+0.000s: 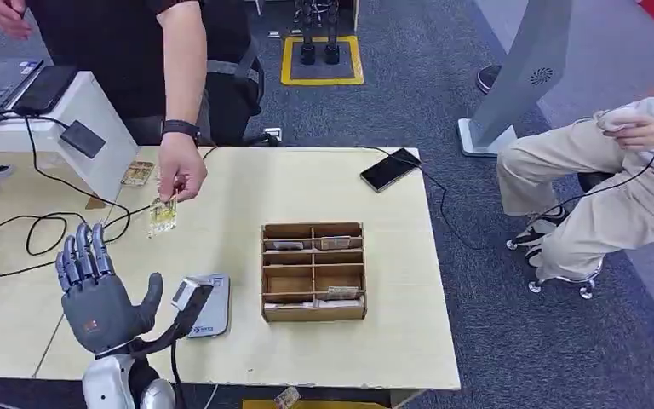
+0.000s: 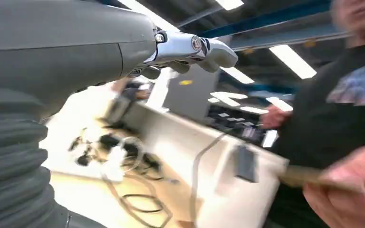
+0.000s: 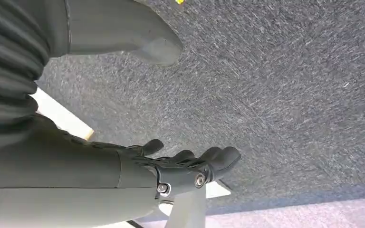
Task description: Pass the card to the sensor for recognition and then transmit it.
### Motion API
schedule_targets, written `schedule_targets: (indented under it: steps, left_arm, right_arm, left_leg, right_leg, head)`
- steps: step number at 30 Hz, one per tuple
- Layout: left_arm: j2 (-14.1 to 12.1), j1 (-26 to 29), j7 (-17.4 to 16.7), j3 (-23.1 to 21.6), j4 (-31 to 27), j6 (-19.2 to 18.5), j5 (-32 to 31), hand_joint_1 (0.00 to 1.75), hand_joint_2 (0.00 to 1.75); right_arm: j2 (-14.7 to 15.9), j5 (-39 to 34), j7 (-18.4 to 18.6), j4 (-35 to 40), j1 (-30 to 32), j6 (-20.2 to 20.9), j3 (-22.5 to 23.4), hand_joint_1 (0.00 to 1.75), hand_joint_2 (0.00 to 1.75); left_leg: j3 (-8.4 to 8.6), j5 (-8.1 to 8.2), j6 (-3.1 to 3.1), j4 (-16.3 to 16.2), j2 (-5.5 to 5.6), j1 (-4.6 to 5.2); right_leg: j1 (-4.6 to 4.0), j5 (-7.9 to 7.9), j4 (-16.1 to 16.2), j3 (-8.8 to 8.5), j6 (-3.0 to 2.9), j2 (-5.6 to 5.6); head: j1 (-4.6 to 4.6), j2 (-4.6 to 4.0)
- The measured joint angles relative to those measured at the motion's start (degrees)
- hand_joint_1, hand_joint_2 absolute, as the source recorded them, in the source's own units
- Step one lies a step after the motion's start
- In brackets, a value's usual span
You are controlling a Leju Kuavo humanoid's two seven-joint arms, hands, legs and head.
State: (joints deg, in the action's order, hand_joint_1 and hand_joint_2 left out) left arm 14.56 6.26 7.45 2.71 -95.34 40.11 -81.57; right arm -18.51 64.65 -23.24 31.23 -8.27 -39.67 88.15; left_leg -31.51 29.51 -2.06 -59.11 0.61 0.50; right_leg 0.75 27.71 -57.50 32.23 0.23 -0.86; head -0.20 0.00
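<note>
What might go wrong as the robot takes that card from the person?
The card hangs from the person's hand, apart from the open left hand; a mistimed release could drop it on the table. Black cables lie near the hand and could snag it. The sensor sits just beside the thumb and might get bumped.

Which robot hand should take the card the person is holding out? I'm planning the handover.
Left. The left robot hand is raised over the table with fingers apart, near the card the person's hand offers. The right robot hand hangs over the carpet, holding nothing.
</note>
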Motion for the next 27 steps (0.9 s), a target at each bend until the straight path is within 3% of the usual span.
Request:
schedule_targets:
  steps: [1, 2, 3, 10, 19, 20, 21, 27]
  left_arm:
    - [-0.4, -1.8, -6.6, 0.0, 2.5, 0.0, -2.4, 0.00, 1.75]
    - [-1.0, -3.7, -11.7, 0.0, 4.4, 0.0, -2.6, 0.00, 0.00]
    - [-1.0, -4.1, -11.7, 0.0, 4.5, 0.0, -2.6, 0.00, 1.75]
    - [-1.2, -8.2, -10.3, 1.1, 6.3, 0.0, -1.9, 0.00, 1.75]
    - [-1.0, -12.6, -5.5, 4.7, 10.3, 0.0, 0.7, 0.00, 1.75]
    - [-0.9, -12.8, -4.6, 5.0, 10.6, 0.0, 1.2, 1.54, 1.75]
    - [-0.9, -13.0, -3.6, 5.3, 10.8, 0.0, 1.8, 1.75, 1.75]
    - [-0.5, -14.0, 2.0, 7.1, 12.7, 0.0, 5.7, 1.75, 1.75]
  right_arm:
    - [0.0, -0.6, -0.4, -0.3, -0.1, 0.0, 0.0, 0.00, 1.75]
    - [0.0, -0.6, -0.5, -0.5, -0.2, 0.0, 0.0, 0.00, 1.75]
    - [0.0, -0.4, -0.6, -0.5, -0.3, 0.0, 0.0, 0.00, 1.75]
    - [0.2, 0.7, -1.2, -1.0, -0.4, 0.0, 0.0, 0.00, 1.75]
    - [0.3, 1.4, -1.1, -1.4, -0.8, 0.0, 0.0, 0.00, 1.75]
    - [0.3, 1.4, -1.1, -1.4, -0.8, 0.0, 0.0, 0.00, 1.75]
    - [0.3, 1.4, -1.1, -1.4, -0.8, 0.0, 0.0, 0.00, 1.75]
    - [0.4, 1.3, -1.1, -1.6, -1.1, 0.0, 0.0, 0.00, 1.75]
  left_leg:
    - [-0.01, 0.00, 0.00, 0.0, 0.01, 0.00]
    - [-0.02, -0.01, 0.00, 0.0, 0.01, -0.01]
    - [-0.02, -0.01, 0.00, 0.0, 0.02, -0.01]
    - [-0.04, 0.00, 0.00, 0.0, 0.03, 0.00]
    - [-0.04, -0.01, 0.00, 0.0, 0.03, -0.01]
    - [-0.04, -0.01, 0.00, 0.0, 0.02, -0.01]
    - [-0.04, -0.01, 0.00, 0.0, 0.02, -0.01]
    - [-0.03, 0.00, 0.00, 0.0, 0.01, -0.01]
  right_leg:
    - [0.00, 0.00, 0.0, -0.01, 0.00, 0.01]
    - [0.00, -0.01, 0.0, -0.01, -0.01, 0.01]
    - [0.00, -0.01, 0.0, -0.02, -0.01, 0.02]
    - [0.00, -0.01, 0.0, -0.02, 0.00, 0.03]
    - [0.00, -0.01, 0.0, -0.02, -0.01, 0.03]
    - [0.00, -0.01, 0.0, -0.02, -0.01, 0.03]
    - [0.00, -0.01, 0.0, -0.02, -0.01, 0.03]
    - [0.00, -0.01, 0.0, -0.01, -0.01, -0.01]
  head:
    - [0.00, 0.00]
    - [0.00, 0.00]
    - [0.00, 0.00]
    - [0.00, 0.00]
    - [0.02, 0.00]
    - [0.02, 0.00]
    - [0.02, 0.00]
    - [0.00, 0.00]
